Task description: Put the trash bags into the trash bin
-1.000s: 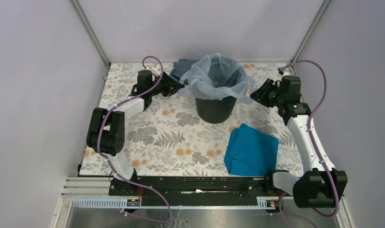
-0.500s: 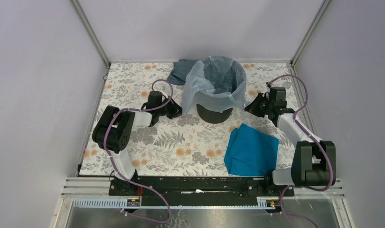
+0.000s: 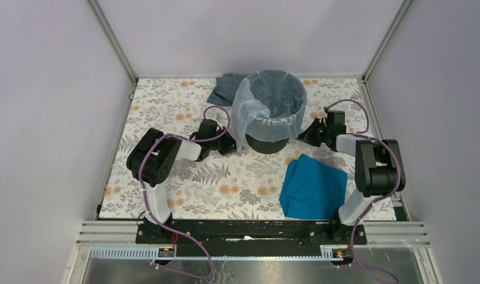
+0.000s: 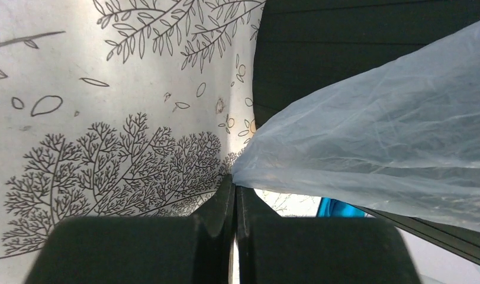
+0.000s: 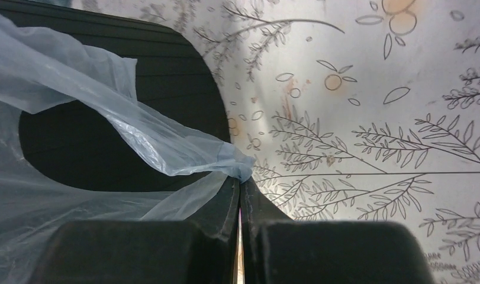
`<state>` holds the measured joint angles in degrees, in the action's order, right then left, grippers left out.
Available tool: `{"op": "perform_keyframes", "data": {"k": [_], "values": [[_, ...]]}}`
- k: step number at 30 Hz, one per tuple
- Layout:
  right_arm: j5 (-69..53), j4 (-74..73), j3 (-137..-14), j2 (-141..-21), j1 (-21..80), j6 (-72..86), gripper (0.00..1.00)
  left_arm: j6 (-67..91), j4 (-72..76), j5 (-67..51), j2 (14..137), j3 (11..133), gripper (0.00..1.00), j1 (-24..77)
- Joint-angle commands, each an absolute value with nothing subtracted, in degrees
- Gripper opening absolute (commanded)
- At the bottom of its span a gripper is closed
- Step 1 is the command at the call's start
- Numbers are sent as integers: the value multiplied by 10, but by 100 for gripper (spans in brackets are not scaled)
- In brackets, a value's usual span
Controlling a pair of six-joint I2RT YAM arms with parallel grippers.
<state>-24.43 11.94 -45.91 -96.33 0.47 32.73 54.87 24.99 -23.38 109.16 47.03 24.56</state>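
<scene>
trash bin (image 3: 267,143) far-centre: an uneven pull could tip it | trash bag (image 3: 247,112) lines its mouth, skirt stretched down both walls: thin film may tear at the rim | left gripper (image 4: 235,198), right gripper (image 5: 240,192) each pinch a bag corner low beside the bin: film may slip

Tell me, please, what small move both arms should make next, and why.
Probably open the left gripper and the right gripper and let go. Each pinches a corner of the bag low beside the bin, and the bag already lines the bin, folded over its rim.
</scene>
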Motion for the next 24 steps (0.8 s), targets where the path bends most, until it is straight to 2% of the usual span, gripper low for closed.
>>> {"op": "perform_keyframes", "data": {"k": [1, 3, 4, 6, 8, 10, 11, 14, 17, 19, 24], "values": [[-261, 138, -470, -994, 5, 329, 1, 538, 252, -208, 1100, 479, 0, 246], [-238, 101, -479, -978, 5, 312, 3, 525, 234, -197, 1084, 482, 0, 246], [-218, 74, -486, -962, 5, 303, 9, 520, 223, -188, 1073, 483, 0, 246], [-174, 13, -504, -927, 5, 289, 33, 511, 201, -172, 1050, 485, 0, 245], [-130, -74, -525, -890, 5, 282, 63, 507, 181, -162, 1028, 487, 1, 244], [-86, -123, -546, -852, 5, 277, 81, 509, 172, -157, 1015, 482, 1, 244], [-55, -144, -558, -833, 5, 273, 86, 510, 174, -156, 1009, 478, 1, 244], [23, -228, -626, -788, 5, 250, 92, 508, 174, -154, 998, 469, 3, 244], [75, -293, -716, -756, 6, 225, 93, 501, 170, -151, 987, 464, 6, 244], [68, -303, -776, -738, 23, 200, 93, 502, 171, -150, 978, 458, 8, 244], [15, -353, -939, -799, 197, 132, 95, 505, 177, -152, 967, 454, 10, 243]]}}
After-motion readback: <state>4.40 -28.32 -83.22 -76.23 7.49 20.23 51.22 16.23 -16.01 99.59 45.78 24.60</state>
